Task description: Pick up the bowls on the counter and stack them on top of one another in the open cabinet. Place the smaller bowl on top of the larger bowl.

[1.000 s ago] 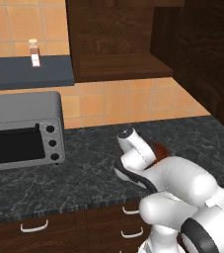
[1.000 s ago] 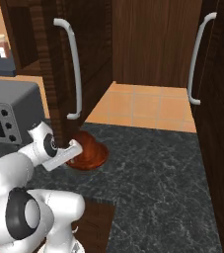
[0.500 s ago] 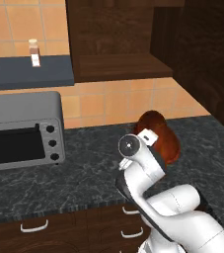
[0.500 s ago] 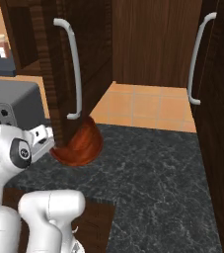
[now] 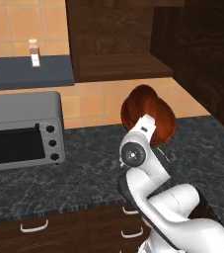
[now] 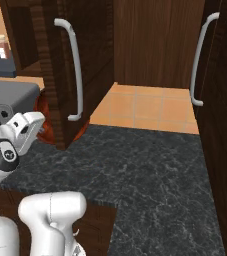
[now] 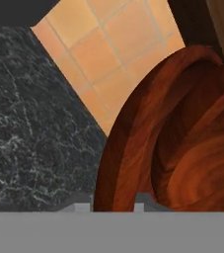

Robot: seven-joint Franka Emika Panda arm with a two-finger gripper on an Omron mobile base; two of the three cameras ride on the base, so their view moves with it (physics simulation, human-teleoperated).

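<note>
The gripper [image 7: 112,207] pinches the rim of a reddish-brown wooden bowl [image 5: 150,116], holding it tilted on edge above the surface [image 5: 79,180] and just below the open cabinet [image 5: 118,47], presumably for shelving.

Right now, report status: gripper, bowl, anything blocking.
Gripper shut on bowl rim. Bowl lifted clear of counter, tilted on edge, below open cabinet shelf. Toaster oven off to one side, not in the path.
</note>
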